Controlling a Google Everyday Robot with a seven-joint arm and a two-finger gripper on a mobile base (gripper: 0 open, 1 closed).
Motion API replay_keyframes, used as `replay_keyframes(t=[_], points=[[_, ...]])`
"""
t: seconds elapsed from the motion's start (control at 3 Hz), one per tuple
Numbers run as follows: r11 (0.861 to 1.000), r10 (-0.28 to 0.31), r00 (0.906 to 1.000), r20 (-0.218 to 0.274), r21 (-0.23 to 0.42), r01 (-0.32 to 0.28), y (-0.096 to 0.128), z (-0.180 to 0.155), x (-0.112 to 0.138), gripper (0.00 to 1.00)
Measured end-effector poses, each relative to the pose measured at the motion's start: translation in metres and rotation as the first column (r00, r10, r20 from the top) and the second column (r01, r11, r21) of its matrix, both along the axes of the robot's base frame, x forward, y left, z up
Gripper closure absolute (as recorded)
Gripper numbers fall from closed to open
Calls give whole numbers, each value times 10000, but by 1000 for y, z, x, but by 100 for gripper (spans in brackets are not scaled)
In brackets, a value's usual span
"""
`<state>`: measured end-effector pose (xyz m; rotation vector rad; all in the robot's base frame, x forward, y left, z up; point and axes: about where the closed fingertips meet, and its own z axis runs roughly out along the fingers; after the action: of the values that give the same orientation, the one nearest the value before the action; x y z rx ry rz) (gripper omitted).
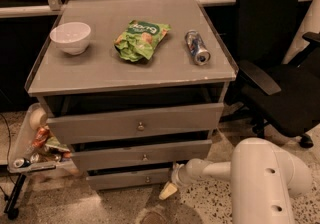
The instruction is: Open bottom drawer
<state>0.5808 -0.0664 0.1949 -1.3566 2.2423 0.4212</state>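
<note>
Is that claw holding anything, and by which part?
It cannot be told. The claw is down by the right end of the bottom drawer, not at its knob; whether it grips that edge does not show.

Bottom drawer [125,179]: lowest of three in a grey cabinet, sitting close above the speckled floor. Grey front panel, slimmest and shortest of the stack, flat and plain. Small round metal knob [147,179] at centre of panel. Level, with front face upright and parallel to the middle-sized drawer front directly above. Separated from that front by a narrow dark gap. Set back beneath the fronts above; no interior showing; appears closed or nearly so. Gripper [169,189]: low at the drawer's right end, just beside the lower right corner of the panel. Contact with the panel not discernible.
</note>
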Motion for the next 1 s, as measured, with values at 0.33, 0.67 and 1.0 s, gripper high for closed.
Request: replay_keyframes(t=[0.33,0.67,1.0], points=[[9999,145,9999,73,-17,-145,1,-8,7,0],[9996,262,9995,196,-71,-261,1,-11,15,0],[9979,617,9979,-209,-179,-620,11,-27,7,0]])
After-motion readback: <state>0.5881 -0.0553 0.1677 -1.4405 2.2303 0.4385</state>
